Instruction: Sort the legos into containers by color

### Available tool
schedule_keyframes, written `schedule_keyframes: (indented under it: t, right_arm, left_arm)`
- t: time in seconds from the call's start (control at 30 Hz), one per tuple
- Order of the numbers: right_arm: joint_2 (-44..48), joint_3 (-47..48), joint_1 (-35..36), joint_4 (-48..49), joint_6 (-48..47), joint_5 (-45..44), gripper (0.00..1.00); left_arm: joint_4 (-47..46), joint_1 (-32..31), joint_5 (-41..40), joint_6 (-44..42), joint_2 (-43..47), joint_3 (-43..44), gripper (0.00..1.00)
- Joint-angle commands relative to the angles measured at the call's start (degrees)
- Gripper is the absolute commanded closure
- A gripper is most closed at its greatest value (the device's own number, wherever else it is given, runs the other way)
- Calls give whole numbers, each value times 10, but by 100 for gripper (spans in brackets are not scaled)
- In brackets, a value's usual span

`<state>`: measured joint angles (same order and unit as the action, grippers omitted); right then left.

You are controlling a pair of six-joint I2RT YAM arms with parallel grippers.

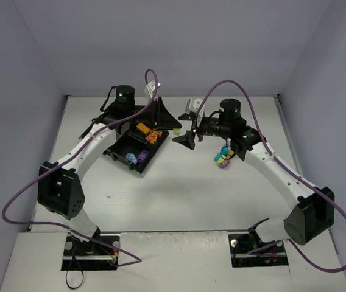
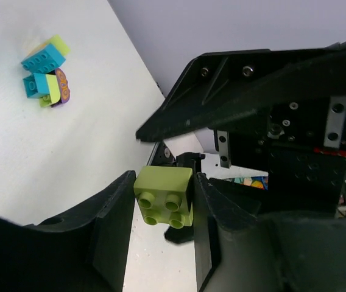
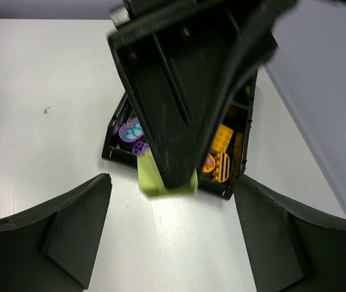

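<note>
Where the two arms meet over the far half of the white table (image 1: 179, 201), we note the left gripper (image 2: 162, 182) clamped on a lime green brick (image 2: 164, 198). Its fingers press opposite sides and the studs face the wrist camera. From overhead the brick sits just beside the far right corner of the black tray (image 1: 119, 150). It is clear of the rim.

The right gripper (image 3: 171, 178) faces the left one at close range. Its jaws are spread wide with nothing between the pads, and the held brick shows in the gap from its own camera.

Tray contents:
- Orange-yellow bricks (image 3: 222, 152) lie in one compartment on the far side from the arm bases.
- Purple bricks (image 3: 130, 131) lie in a compartment nearer the bases.
- The other two compartments are too hidden to read.

A loose pile (image 2: 45, 70) of teal-blue, lime and purple pieces lies bunched and touching on the table. It is well apart from the tray, beside the right forearm.
</note>
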<state>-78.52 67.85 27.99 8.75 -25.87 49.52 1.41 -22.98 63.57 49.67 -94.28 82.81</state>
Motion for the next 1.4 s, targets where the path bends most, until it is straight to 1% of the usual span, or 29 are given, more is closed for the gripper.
schedule_keyframes:
  t: [0.0,0.03,0.1,0.13,0.17,0.2,0.23,0.27,0.3,0.33,0.37,0.4,0.43,0.47,0.5,0.57,0.63,0.67,0.77,0.97,1.0,1.03,1.1,1.13,1.2,1.23,1.37]
  right_arm:
    - [23,-11,-28,50,49,-23,22]
    - [30,-16,-35,50,73,-29,21]
    - [36,-27,-50,50,97,-50,18]
    - [44,-31,-61,48,124,-64,16]
    - [48,-40,-65,46,138,-99,14]
    - [51,-44,-69,43,154,-116,12]
    - [56,-47,-78,36,171,-136,10]
    - [57,-48,-82,29,219,-157,7]
    - [59,-51,-89,23,239,-172,4]
    - [63,-55,-94,20,255,-170,3]
    - [65,-60,-103,21,290,-169,3]
    - [67,-68,-106,21,302,-168,4]
    - [70,-71,-107,20,309,-169,3]
    - [71,-74,-108,17,315,-173,0]
    - [72,-76,-108,14,329,-181,0]
    - [79,-85,-110,4,347,-234,0]
    - [91,-98,-115,-5,376,-266,0]
    - [95,-105,-116,-7,383,-293,0]
    - [112,-122,-124,-16,391,-328,0]
    - [130,-140,-137,-47,391,-354,0]
    - [130,-142,-139,-52,392,-359,0]
    - [130,-143,-143,-54,396,-364,0]
    - [127,-145,-146,-64,411,-384,1]
    - [125,-145,-152,-68,417,-391,1]
    - [119,-145,-159,-82,440,-416,4]
    - [116,-144,-168,-85,448,-420,5]
    - [87,-148,-179,-116,481,-422,9]
  left_arm:
    - [11,35,7,-22,23,22,100]
    - [35,43,0,-56,23,35,100]
    - [98,71,-26,-89,18,49,100]
    - [119,82,-40,-119,16,56,100]
    - [139,94,-55,-133,13,74,100]
    - [169,118,-72,-160,10,81,100]
    - [187,128,-125,-175,8,90,100]
    - [209,136,-161,-194,1,111,100]
    - [248,141,-199,-236,-4,125,100]
    - [264,147,-279,-252,-11,138,100]
    - [278,148,-318,-268,-26,149,100]
    - [290,149,-355,-289,-34,169,100]
    - [290,154,-421,-294,-41,176,100]
    - [290,158,-447,-298,-59,182,100]
    - [288,161,-470,-302,-67,194,100]
    - [278,170,-526,-305,-99,205,100]
    - [275,173,-556,-313,-120,226,100]
    - [276,174,-574,-316,-142,234,100]
    - [283,176,-597,-322,-184,274,100]
    - [276,184,-618,-324,-224,306,100]
    - [276,184,-619,-326,-230,310,97]
    - [276,184,-619,-327,-239,314,85]
    - [279,184,-619,-327,-249,325,72]
    - [279,184,-620,-327,-256,328,59]
    - [283,184,-621,-327,-261,334,49]
    - [283,184,-621,-326,-264,336,40]
    - [289,183,-619,-324,-259,344,33]
